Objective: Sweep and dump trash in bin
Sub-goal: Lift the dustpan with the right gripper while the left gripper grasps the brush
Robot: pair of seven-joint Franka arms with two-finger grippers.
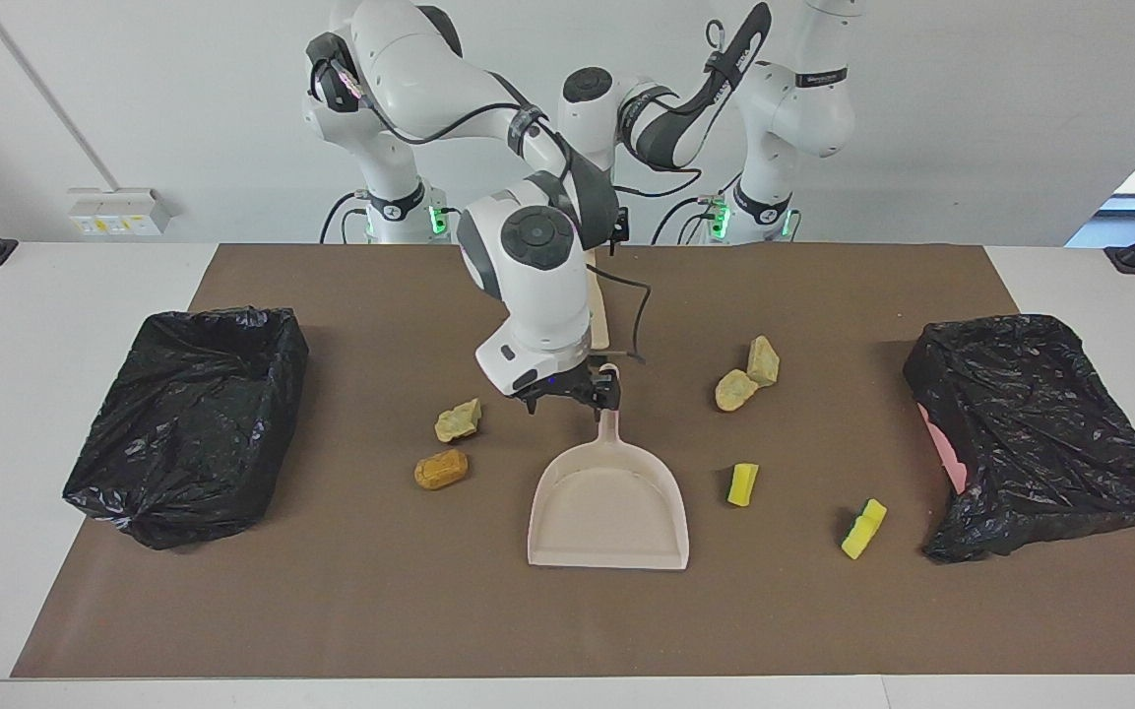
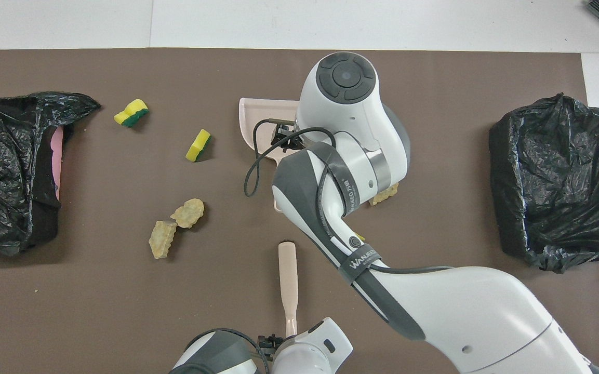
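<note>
With my right gripper (image 1: 572, 397) spread over the dustpan (image 1: 608, 512) handle and my left gripper (image 2: 273, 344) apart at the brush (image 2: 288, 275) handle's end — one tool each — trash (image 1: 457, 420) lies loose from three to nine o'clock around the pan.

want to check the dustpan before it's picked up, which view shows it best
The facing view. There the whole dustpan shows, flat on the mat with nothing in its tray, and the right gripper sits open at the handle's end. In the overhead view the right arm covers most of it; only one corner of the tray shows.
</note>
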